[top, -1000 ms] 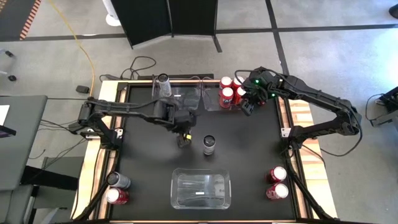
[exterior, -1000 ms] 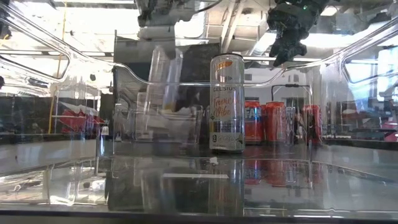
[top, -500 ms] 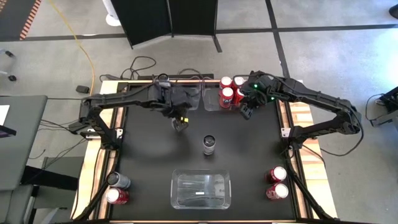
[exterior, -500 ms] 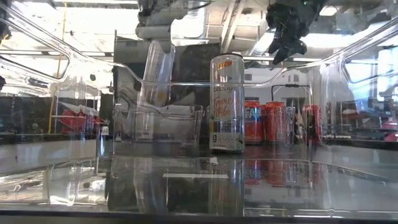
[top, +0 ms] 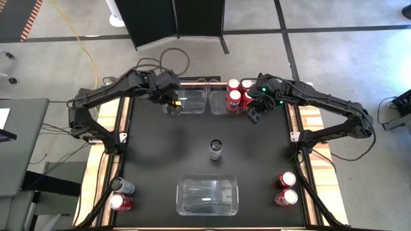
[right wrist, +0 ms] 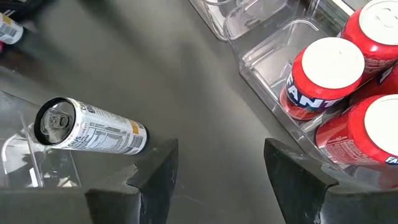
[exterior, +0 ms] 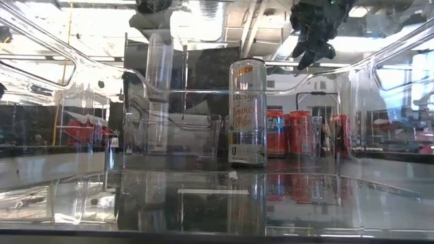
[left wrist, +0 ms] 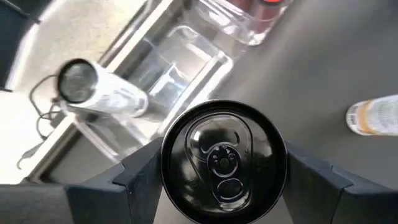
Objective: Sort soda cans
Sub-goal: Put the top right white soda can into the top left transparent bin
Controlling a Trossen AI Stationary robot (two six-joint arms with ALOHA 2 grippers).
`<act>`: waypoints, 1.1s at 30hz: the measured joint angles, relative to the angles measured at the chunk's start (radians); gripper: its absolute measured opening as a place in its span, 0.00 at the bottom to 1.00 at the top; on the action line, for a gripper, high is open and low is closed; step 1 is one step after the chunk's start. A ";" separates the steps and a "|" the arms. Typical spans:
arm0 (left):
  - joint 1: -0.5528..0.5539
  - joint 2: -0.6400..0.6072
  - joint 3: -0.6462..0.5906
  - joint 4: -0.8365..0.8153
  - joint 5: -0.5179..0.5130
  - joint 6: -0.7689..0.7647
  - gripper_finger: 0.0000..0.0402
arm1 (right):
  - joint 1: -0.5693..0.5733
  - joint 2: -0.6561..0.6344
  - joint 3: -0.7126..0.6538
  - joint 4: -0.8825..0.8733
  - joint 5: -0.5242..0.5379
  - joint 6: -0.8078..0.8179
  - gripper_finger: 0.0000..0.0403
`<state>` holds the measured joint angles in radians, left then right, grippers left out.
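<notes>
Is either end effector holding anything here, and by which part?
Left end effector grips a slim silver can around its upper body. Right end effector holds nothing.

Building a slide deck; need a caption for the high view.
Left gripper carries a can to the rear bins while right gripper hovers open beside red cans.

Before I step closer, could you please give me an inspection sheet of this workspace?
Surface: black table, wood edges.
Job's things: silver can standing mid-table; red cans in far right bin; left pair and right pair at near corners; near bin empty.
Clutter: nothing seen.
Grippers: left gripper shut on held can at far left bin; right gripper open, empty, beside red cans.
Cables: black cables behind table; yellow cable on floor.
Surroundings: dark panel beyond table.
</notes>
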<state>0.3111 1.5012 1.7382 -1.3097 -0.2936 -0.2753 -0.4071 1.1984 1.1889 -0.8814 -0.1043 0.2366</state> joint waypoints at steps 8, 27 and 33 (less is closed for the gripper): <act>0.108 -0.006 -0.009 -0.017 -0.004 0.041 0.64 | 0.002 0.000 0.000 0.000 0.000 0.002 0.63; 0.250 -0.005 -0.186 0.192 -0.069 -0.045 0.64 | 0.030 0.000 0.000 -0.010 0.001 0.001 0.63; 0.250 -0.005 -0.316 0.342 -0.069 -0.083 0.65 | 0.076 0.000 0.000 0.002 0.052 0.005 0.63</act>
<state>0.5613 1.4960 1.4220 -0.9679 -0.3627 -0.3588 -0.3311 1.1984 1.1889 -0.8795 -0.0523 0.2418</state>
